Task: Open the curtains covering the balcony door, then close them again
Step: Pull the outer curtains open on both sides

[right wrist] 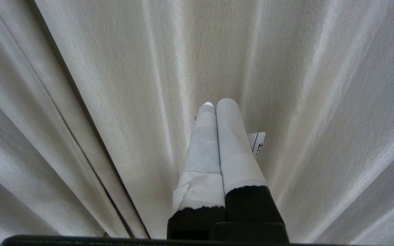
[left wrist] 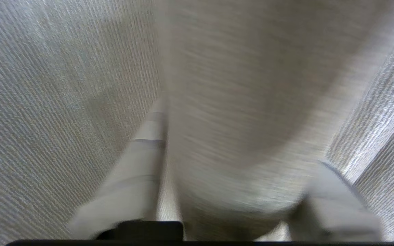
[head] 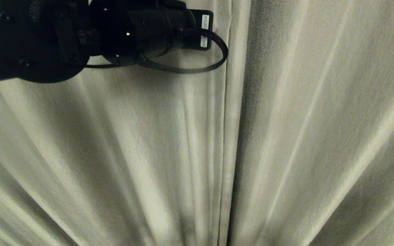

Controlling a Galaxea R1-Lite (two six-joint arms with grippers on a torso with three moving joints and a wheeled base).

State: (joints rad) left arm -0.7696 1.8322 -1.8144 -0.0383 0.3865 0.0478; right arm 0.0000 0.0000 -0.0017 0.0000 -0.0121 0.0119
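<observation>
Between the left hand's [left wrist: 231,191] taped fingers [left wrist: 132,177] a fold of the curtains [head: 303,130] bulges, half-pinched, not yet firmly held. Both panels meet, hiding the balcony door; opening looks barely begun. Right hand [right wrist: 214,106] hangs pressed together, empty.

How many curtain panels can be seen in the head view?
2. The left curtain panel fills the side under the left arm; the right curtain panel fills the other side. Their hemmed edges meet near the middle. Nothing behind them shows.
</observation>
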